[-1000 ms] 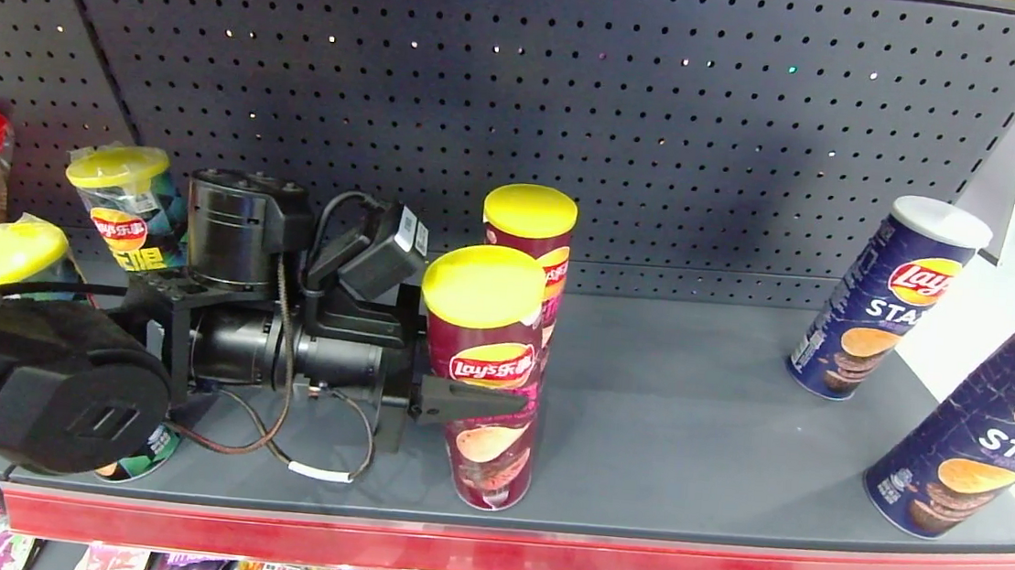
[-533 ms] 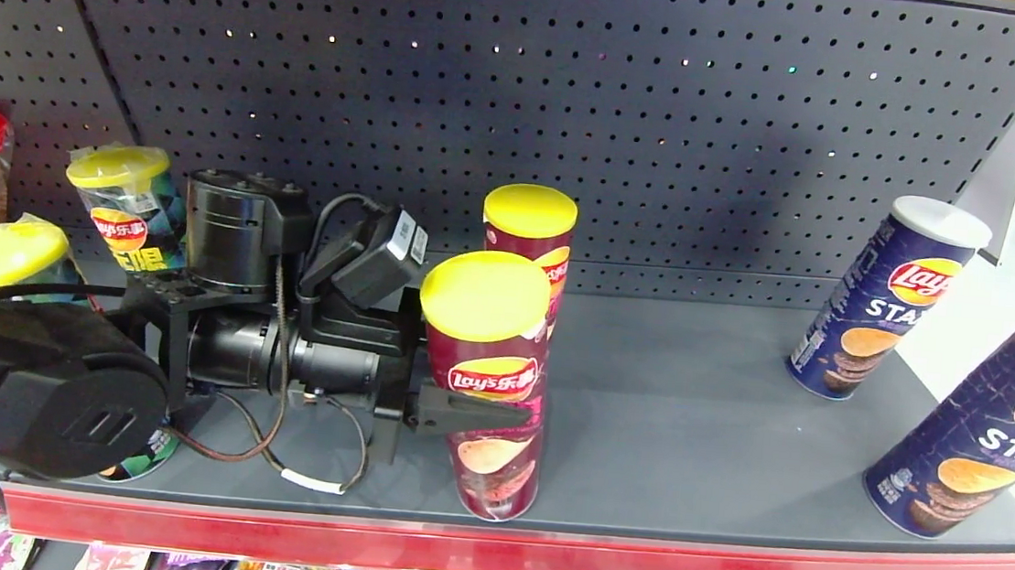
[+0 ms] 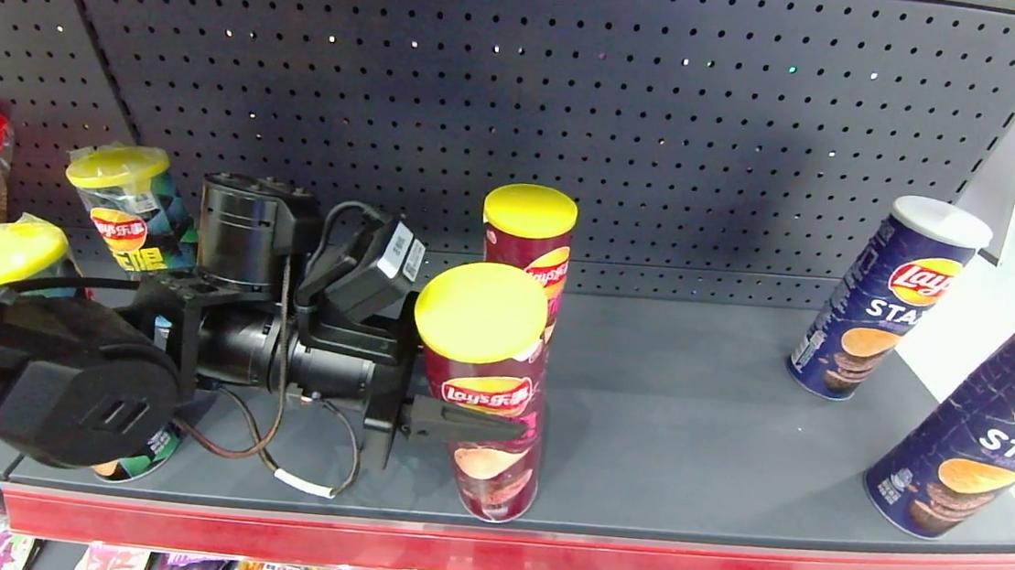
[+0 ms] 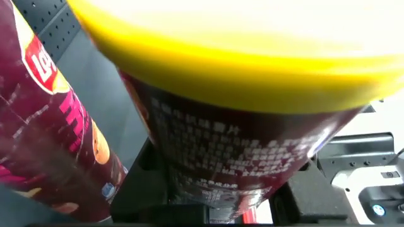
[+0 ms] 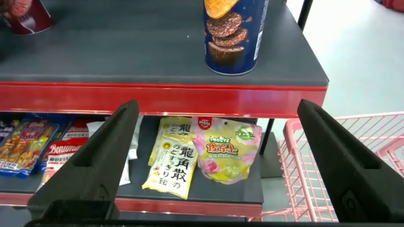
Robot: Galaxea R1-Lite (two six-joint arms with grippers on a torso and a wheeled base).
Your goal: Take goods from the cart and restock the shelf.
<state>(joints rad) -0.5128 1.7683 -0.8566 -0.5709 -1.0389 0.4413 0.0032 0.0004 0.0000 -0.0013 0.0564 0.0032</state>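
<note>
Horizontally, left arm point(image 3: 281, 357) lies along shelf point(image 3: 688, 429), pincer point(image 3: 500, 418) clamping tilted maroon can point(image 3: 480, 393).

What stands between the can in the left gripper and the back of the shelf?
Another yellow-lidded maroon can stands right behind the held can, toward the pegboard. The left gripper is shut on the held can.
</note>
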